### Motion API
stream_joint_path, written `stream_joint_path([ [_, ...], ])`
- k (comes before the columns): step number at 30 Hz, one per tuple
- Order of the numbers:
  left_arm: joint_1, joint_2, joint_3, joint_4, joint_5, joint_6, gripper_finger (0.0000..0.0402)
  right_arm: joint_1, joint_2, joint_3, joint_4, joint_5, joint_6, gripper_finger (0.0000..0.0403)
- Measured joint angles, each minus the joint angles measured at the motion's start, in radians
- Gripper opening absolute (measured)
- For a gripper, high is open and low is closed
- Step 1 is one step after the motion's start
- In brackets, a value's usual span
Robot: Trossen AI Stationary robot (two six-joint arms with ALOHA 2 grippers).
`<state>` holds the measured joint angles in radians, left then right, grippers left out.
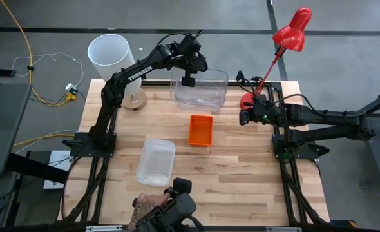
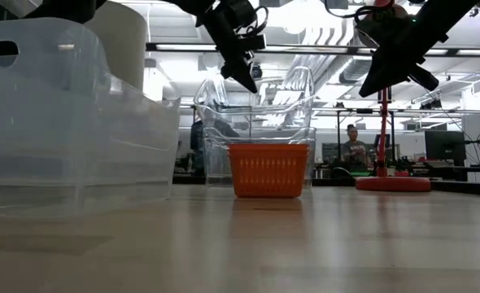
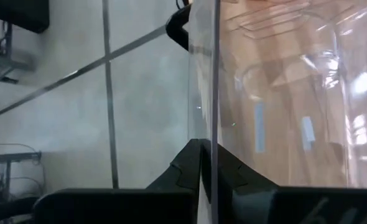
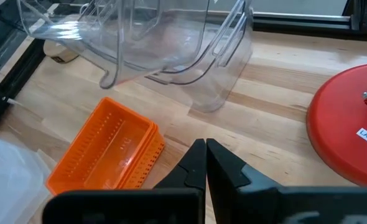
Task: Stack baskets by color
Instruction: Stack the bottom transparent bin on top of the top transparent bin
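Observation:
My left gripper (image 1: 189, 80) is shut on a clear bin (image 1: 203, 87) at the table's far middle. That bin hangs tilted (image 2: 289, 89) above a second clear bin (image 2: 216, 155) that stands on the table. An orange mesh basket (image 1: 201, 129) stands on its bottom just nearer than them. A third clear bin (image 1: 156, 161) stands toward the near left. My right gripper (image 1: 244, 117) waits shut beside the red lamp's base (image 1: 248, 101), holding nothing. My left gripper holds the tilted clear bin by its far wall at the rim (image 3: 216, 112). The wall runs between the two fingers (image 3: 183, 171), one inside the bin and one outside. The fingers slant down from the far left. Whether the bin's low end touches the standing bin below, I cannot tell.
A white cylinder (image 1: 109, 55) and a wooden disc (image 1: 135, 102) stand at the far left corner. The red desk lamp (image 1: 292, 29) leans over the far right. A dark device (image 1: 177, 200) sits at the near edge. Bare wood lies right of the orange basket.

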<state>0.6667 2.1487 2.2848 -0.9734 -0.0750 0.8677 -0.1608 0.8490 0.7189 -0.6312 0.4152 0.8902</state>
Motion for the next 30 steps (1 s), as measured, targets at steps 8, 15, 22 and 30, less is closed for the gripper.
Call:
stream_joint_path([
  [8,0.003,0.000,0.000,-0.003,0.042,-0.057,0.0000,0.000,0.000,0.000,0.000,0.000,0.000,0.0000],
  [15,-0.006,0.013,0.000,0.003,0.037,-0.098,0.0004,0.000,0.000,0.000,0.000,0.001,0.000,0.0000],
  [22,-0.006,0.017,0.000,0.012,0.034,-0.121,0.0048,0.000,0.000,0.000,-0.001,0.001,0.000,0.0000],
  [30,-0.015,0.011,0.000,0.012,0.017,-0.204,0.0140,0.000,0.000,0.000,-0.001,0.001,0.000,0.0000],
])
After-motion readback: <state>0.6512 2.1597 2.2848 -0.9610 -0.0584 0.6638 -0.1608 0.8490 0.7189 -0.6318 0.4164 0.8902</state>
